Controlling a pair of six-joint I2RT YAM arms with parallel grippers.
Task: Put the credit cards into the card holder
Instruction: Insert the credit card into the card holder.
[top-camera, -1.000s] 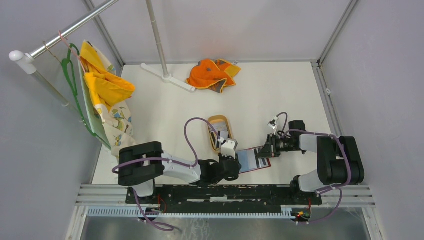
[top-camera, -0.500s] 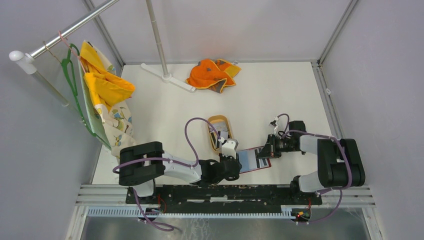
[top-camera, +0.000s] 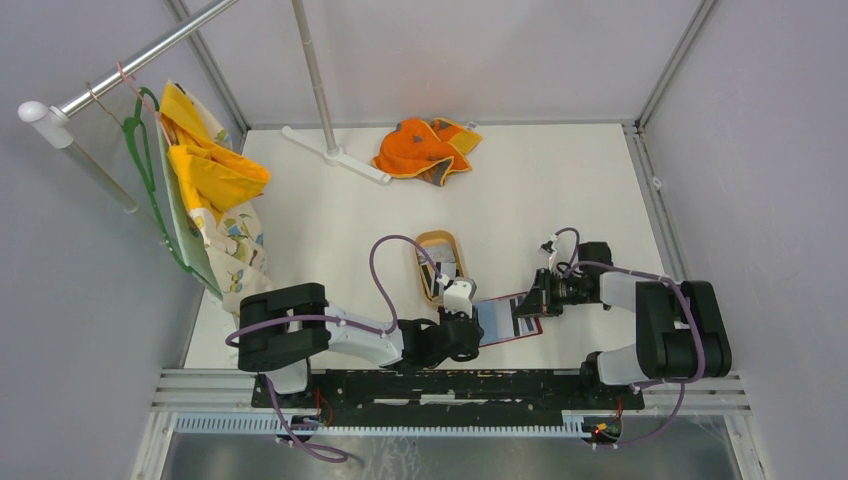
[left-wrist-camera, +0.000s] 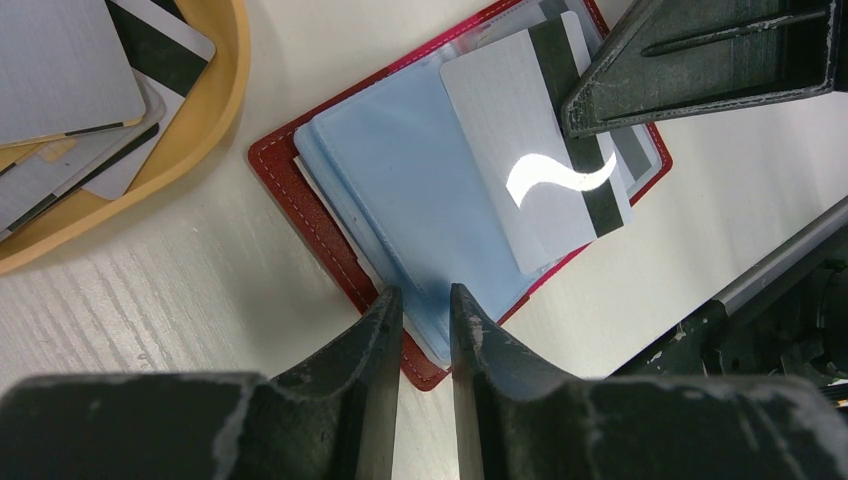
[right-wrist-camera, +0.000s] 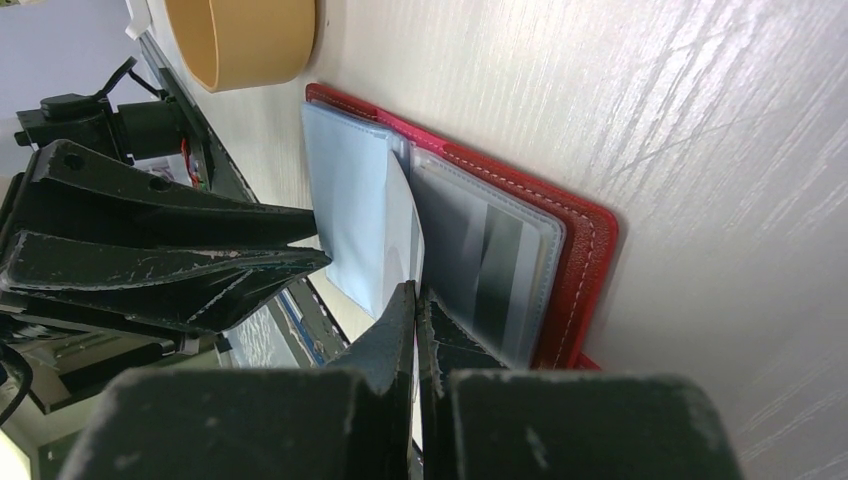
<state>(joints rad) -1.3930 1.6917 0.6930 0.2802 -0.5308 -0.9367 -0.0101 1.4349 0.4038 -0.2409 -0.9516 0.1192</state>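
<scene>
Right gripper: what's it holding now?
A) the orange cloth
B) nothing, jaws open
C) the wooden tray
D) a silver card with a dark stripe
D: the right gripper is shut on the silver striped card, over the open card holder.

Table (top-camera: 560, 190): a pale cream top with a faint wood grain, as I see it on my overhead feed.
Far centre: a crumpled orange cloth (top-camera: 425, 148) with grey patches.
Left of the cloth: a white stand foot (top-camera: 335, 155) lies flat on the top with a pole rising from it. It touches the cloth's edge.
Near middle: I see a tan oval tray (top-camera: 440, 235).
Near edge: the red card holder (left-wrist-camera: 390, 200) lies open, pale blue inside up. It is just beside the tray, and my left wrist feed shows a thin gap between them.
</scene>
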